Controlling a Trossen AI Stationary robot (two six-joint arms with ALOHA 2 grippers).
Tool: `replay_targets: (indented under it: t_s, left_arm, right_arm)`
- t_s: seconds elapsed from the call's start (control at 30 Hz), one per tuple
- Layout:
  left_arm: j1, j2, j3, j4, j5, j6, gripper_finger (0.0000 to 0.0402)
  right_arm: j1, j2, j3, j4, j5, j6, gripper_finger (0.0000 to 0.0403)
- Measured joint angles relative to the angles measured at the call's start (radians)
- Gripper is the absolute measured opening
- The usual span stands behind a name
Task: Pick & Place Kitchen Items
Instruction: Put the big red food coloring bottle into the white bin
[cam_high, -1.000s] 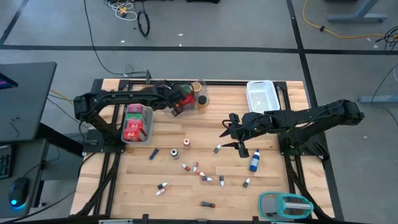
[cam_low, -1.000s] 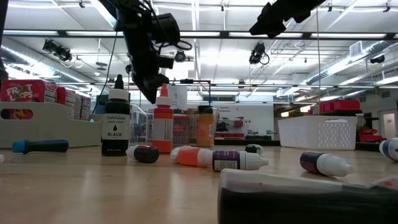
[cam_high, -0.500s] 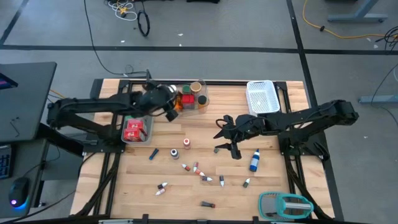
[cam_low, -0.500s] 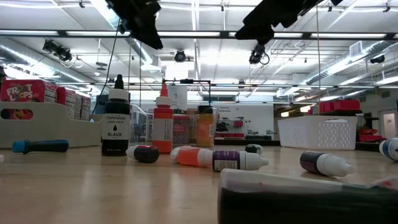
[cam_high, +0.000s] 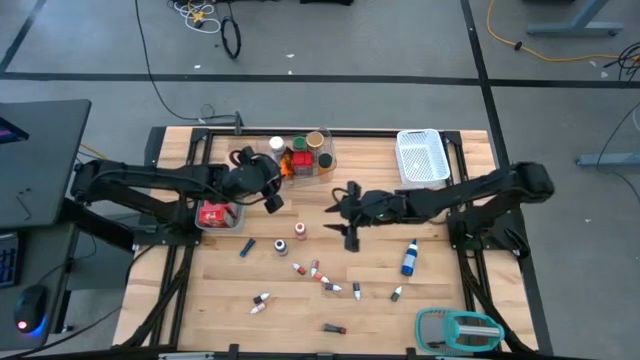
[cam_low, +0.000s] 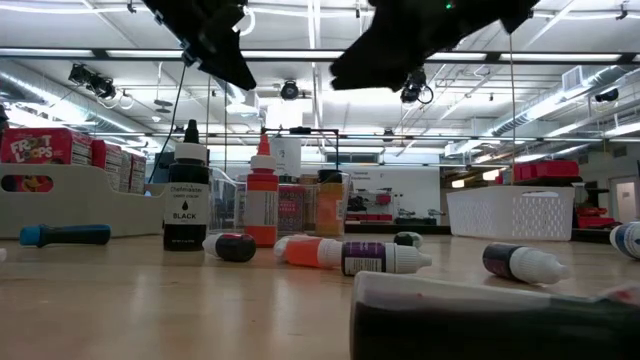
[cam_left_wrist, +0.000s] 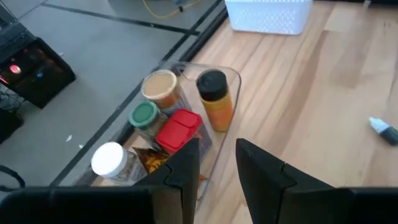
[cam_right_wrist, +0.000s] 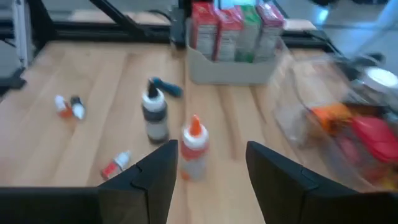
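Both grippers are open and hold nothing. My left gripper hovers just near of the clear tray that holds short jars with white, green, black and red lids. My right gripper hangs above mid-table, to the right of the upright orange bottle and the black bottle. Red, pink and green boxes stand in the grey bin. A blue bottle lies on its side. Several tiny vials lie scattered.
The white mesh basket sits at the far right. A teal-and-grey gadget lies at the near right edge. A small blue item lies near the bin. Bare wood shows between the tray and the basket.
My left gripper has risen and drawn back from over the clear tray toward the table's near edge. My right gripper has travelled toward the table's left, from above the blue bottle's area to just right of the upright orange bottle. No item has moved.
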Motion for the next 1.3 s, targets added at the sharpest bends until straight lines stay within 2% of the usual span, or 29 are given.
replay_targets:
  t_s: [0.13, 0.3, 0.53, 0.83, 1.03, 1.3]
  left_arm:
    - [-0.017, -0.006, 0.0, -0.003, -0.002, -0.004, 0.0114]
    - [-0.03, -0.007, 0.0, -0.003, -0.005, 0.002, 0.0114]
    - [-0.03, -0.007, 0.0, -0.003, -0.005, 0.004, 0.0114]
    - [-0.03, -0.007, 0.0, -0.003, -0.009, 0.006, 0.0114]
    - [-0.03, -0.007, 0.0, -0.003, -0.009, 0.006, 0.0114]
    - [-0.03, -0.007, 0.0, -0.002, -0.009, 0.006, 0.0114]
  right_arm:
    - [0.0, 0.124, 0.0, 0.206, -0.026, -0.015, 0.0205]
    - [-0.001, 0.259, 0.0, 0.443, -0.066, -0.026, 0.023]
    - [-0.017, 0.365, 0.0, 0.642, -0.054, 0.03, 0.0273]
    - [-0.055, 0.466, 0.0, 0.688, -0.067, 0.125, 0.0278]
    - [-0.059, 0.494, 0.0, 0.689, -0.071, 0.102, 0.0248]
    - [-0.064, 0.494, 0.001, 0.701, -0.071, 0.027, 0.0141]
